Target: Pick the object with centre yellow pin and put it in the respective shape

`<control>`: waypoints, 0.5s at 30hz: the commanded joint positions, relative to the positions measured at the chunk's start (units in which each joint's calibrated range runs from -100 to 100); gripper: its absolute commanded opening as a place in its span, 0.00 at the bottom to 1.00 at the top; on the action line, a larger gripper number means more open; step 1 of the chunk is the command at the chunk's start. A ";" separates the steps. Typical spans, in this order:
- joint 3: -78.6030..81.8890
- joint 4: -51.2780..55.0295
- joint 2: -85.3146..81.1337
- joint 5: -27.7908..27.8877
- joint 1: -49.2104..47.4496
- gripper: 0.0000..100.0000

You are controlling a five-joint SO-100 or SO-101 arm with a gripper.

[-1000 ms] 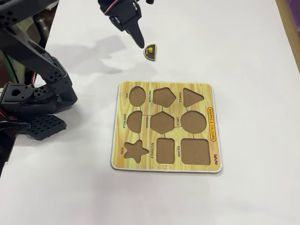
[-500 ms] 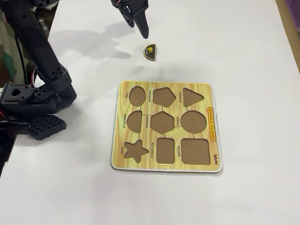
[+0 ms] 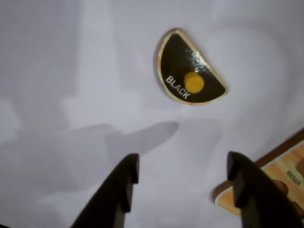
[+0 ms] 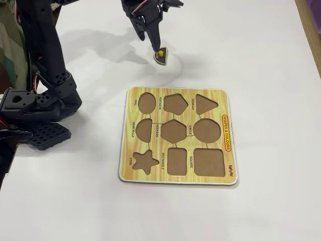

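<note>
We see our gripper (image 3: 180, 178) half open, empty, two matte black fingers (image 3: 118, 190). At twelve o'clock lies one glossy black semicircle piece (image 3: 178, 64), yellow knob (image 3: 194, 82) centred. At five, the wood-grain puzzle board (image 4: 130, 150): nine cutouts.

Place: my hobby or lab bench, I think | Signs: plain white table (image 4: 271, 60), my black printed arm base (image 4: 35, 108), wired servos, wooden kids' shape board (image 4: 178, 178)
</note>
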 commanded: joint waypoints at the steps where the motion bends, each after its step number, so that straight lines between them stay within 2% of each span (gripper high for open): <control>1: -3.06 -0.64 0.70 -0.22 0.63 0.21; 15: -4.77 -0.64 4.30 -0.11 3.37 0.21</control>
